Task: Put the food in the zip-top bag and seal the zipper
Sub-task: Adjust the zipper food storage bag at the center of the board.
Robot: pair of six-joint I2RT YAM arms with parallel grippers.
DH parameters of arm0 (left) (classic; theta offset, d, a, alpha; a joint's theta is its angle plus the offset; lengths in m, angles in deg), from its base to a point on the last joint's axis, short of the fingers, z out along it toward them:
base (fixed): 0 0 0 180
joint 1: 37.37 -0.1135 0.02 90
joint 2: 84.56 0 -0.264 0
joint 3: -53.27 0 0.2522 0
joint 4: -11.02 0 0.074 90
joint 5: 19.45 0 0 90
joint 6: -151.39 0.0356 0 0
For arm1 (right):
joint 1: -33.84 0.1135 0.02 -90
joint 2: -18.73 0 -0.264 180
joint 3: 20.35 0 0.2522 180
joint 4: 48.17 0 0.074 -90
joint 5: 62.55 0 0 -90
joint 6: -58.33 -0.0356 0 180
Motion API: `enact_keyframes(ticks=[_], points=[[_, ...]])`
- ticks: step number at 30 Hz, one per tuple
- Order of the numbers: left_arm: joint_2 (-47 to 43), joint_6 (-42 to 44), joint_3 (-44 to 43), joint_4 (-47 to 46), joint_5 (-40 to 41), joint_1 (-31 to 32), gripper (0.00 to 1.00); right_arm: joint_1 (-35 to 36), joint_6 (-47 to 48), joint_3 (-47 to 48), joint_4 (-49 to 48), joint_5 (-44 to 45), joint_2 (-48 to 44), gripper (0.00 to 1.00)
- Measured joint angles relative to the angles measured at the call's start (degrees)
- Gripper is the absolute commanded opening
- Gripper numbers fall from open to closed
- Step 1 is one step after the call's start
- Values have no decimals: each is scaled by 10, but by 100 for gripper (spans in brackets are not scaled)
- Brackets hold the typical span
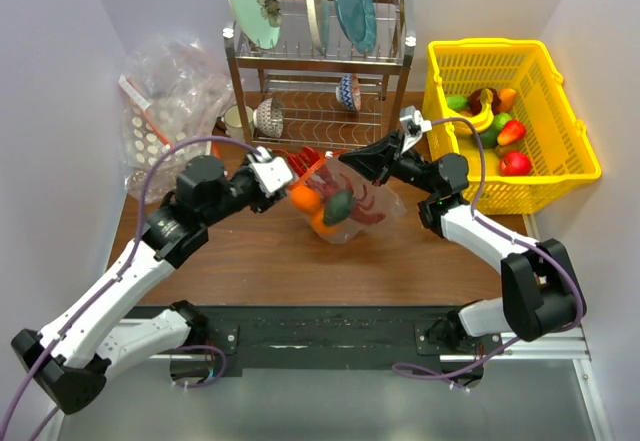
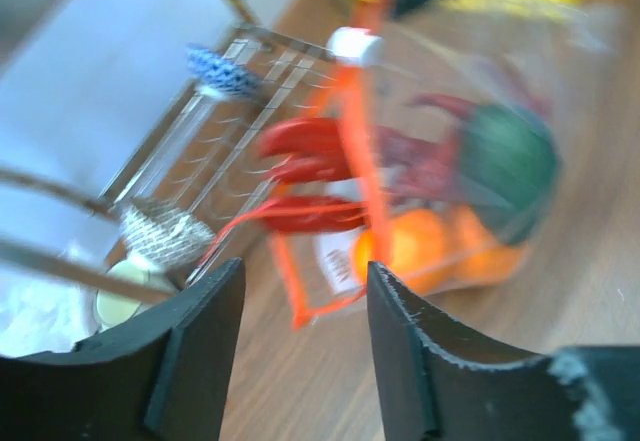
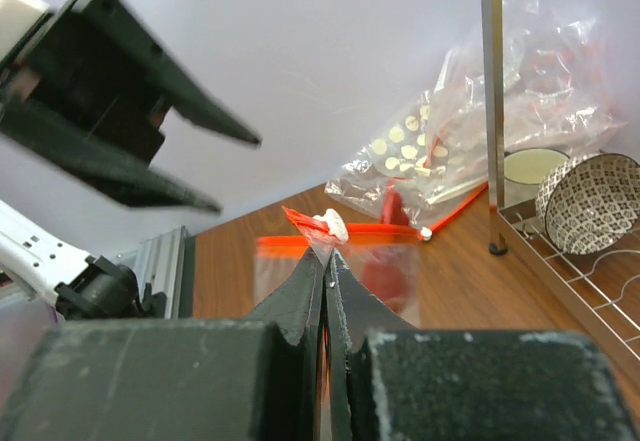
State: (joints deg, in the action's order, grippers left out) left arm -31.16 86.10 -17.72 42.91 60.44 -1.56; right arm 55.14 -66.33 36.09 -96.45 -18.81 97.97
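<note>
The zip-top bag hangs over the table's middle, lifted. The food is inside it: a red lobster, two oranges and a dark green fruit. My right gripper is shut on the bag's top edge, right by the white slider of the orange-red zipper. My left gripper stands open just left of the bag, with nothing between its fingers. In the top view the left gripper and right gripper flank the bag's top.
A metal dish rack with plates and bowls stands behind the bag. A yellow basket with more toy food is at the right. A heap of clear dotted bags lies at the back left. A patterned bowl sits in the rack.
</note>
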Motion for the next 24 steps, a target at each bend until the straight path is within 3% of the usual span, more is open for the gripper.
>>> enact_keyframes(ticks=[6, 11, 17, 24], points=[[11, -78, -8, -22, -7, -95, 64, 0, -14, 0, -23, -7, 1, 0], [41, -110, 11, -48, -25, -127, 64, 0, -29, 0, -49, -17, 3, 0], [87, -152, 49, -109, -88, -199, 68, 0, -58, 0, -85, -33, 15, 0], [108, -155, 61, -175, -165, -227, 65, 0, -96, 7, -97, -56, 32, 0]])
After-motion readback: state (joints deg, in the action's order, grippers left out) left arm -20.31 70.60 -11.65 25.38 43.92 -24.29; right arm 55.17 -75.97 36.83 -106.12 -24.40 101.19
